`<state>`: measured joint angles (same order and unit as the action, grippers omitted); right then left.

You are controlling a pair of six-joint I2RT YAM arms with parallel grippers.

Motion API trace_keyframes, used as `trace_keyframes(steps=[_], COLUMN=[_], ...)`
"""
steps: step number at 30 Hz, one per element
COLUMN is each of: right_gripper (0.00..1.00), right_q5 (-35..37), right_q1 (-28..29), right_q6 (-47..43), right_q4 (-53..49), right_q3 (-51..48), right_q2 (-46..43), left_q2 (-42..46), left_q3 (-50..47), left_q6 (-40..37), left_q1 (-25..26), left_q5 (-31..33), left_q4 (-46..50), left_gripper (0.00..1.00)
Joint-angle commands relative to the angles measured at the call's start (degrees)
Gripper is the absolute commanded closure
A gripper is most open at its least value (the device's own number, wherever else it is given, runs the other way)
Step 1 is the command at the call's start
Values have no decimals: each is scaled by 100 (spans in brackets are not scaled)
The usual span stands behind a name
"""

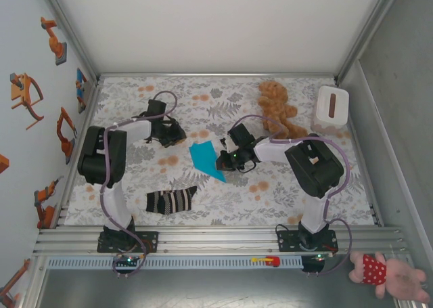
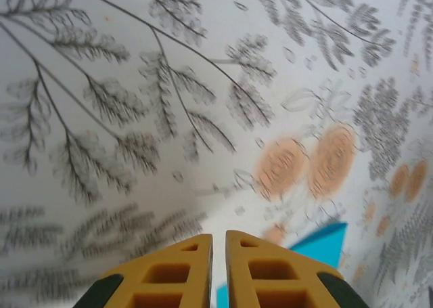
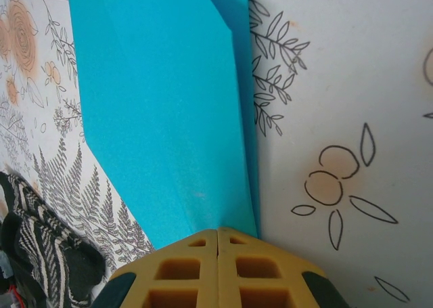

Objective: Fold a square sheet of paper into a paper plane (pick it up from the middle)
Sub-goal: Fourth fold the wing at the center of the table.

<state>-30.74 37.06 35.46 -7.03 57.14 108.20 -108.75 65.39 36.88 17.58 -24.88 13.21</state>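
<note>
Turquoise paper plane (image 1: 206, 160), folded to a pointed kite shape, lies flat on the flower-patterned counter (image 1: 304, 200) between the two arms, above the striped sock (image 1: 171, 200) in the top view. Right gripper (image 3: 218, 235) has its yellow fingers pressed together at the plane's pointed near end, and whether they pinch the paper I cannot tell. Left gripper (image 2: 218, 239) hangs over bare counter with its fingers almost closed around nothing, a corner of the plane just beside it.

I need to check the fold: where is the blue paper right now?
In the top view the folded blue paper lies mid-table, just left of the right gripper, up and right of the striped sock. The right wrist view shows those fingers shut at its pointed end.
</note>
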Motion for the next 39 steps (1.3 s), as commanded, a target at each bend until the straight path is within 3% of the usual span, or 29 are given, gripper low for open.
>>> trace_keyframes(steps=[1, 8, 23, 39], right_gripper=[100, 100, 100, 100], right_q5=[909, 780, -73, -243], right_q1=[-14, -15, -24, 91], right_q6=[185, 243, 320, 738], right_q4=[-768, -622, 126, 236], right_q3=[-204, -228, 287, 1161], right_q2=[332, 313, -238, 753], left_q2=[619, 337, -421, -781], left_q3=[-349, -653, -260, 158], left_q6=[306, 811, 768, 627], left_q1=[356, 954, 992, 1098], left_q5=[-124, -206, 355, 990], left_q4=[-356, -884, -4, 976], left_gripper=[86, 86, 88, 89])
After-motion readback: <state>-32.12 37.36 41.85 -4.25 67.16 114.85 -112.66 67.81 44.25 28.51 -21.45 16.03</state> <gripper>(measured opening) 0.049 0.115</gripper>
